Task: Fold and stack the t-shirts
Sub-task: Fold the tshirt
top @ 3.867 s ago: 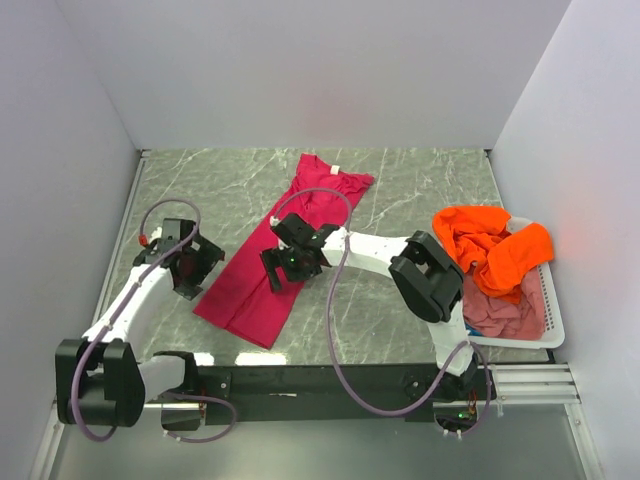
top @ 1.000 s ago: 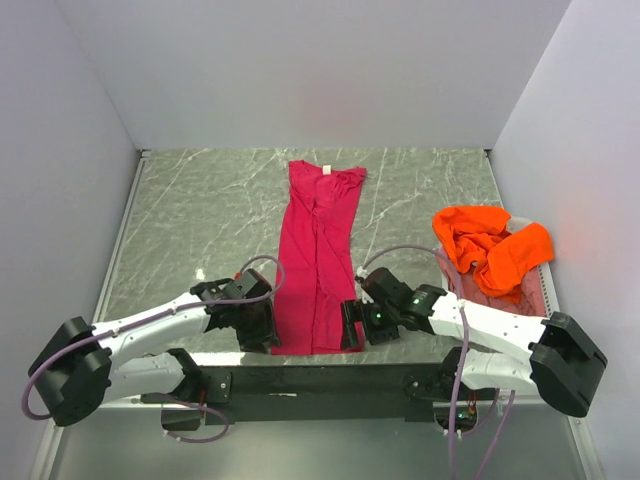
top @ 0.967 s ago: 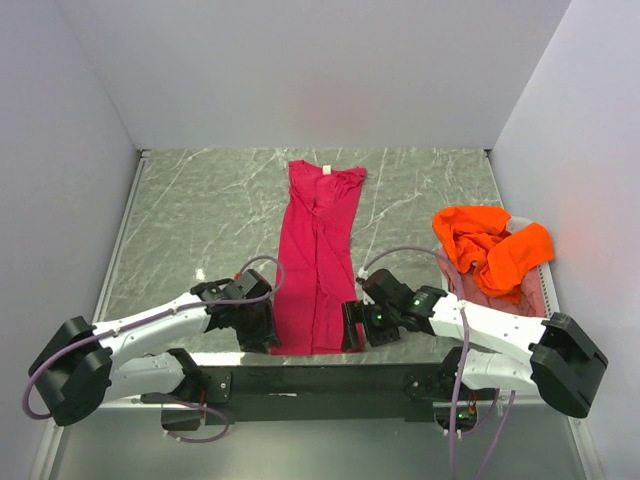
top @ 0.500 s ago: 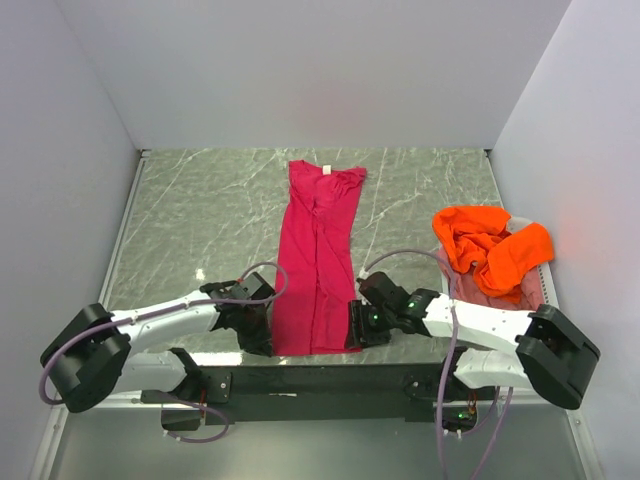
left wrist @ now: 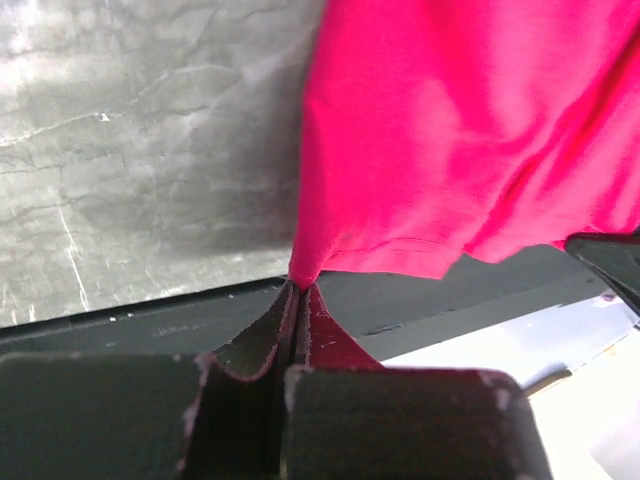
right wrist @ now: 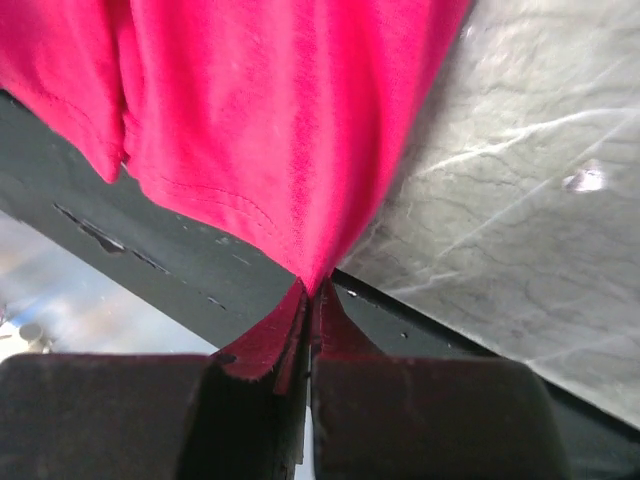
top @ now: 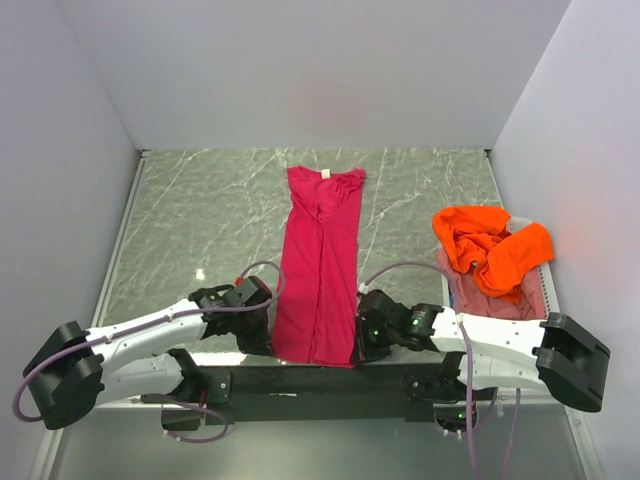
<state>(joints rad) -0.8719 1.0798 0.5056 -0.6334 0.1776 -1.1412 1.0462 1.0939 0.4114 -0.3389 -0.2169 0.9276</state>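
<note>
A crimson-magenta t-shirt [top: 322, 265] lies as a long narrow strip down the middle of the marble table, collar at the far end, hem reaching the near edge. My left gripper [top: 268, 343] is shut on the hem's left corner; in the left wrist view the cloth [left wrist: 450, 150] is pinched at the fingertips [left wrist: 285, 312]. My right gripper [top: 357, 347] is shut on the hem's right corner, where the shirt [right wrist: 280, 130] narrows into the gripper [right wrist: 311, 292]. An orange t-shirt [top: 490, 247] lies heaped over a pink-red t-shirt [top: 495, 310] in the basket.
A white plastic basket [top: 553, 325] stands at the right edge of the table. The black mounting rail [top: 300, 382] runs along the near edge under the hem. White walls close in the left, back and right sides.
Both grippers closed on the hem corners over the last second and drew the hem slightly toward the near edge. Earlier, the shirt lay diagonally and has been straightened.
</note>
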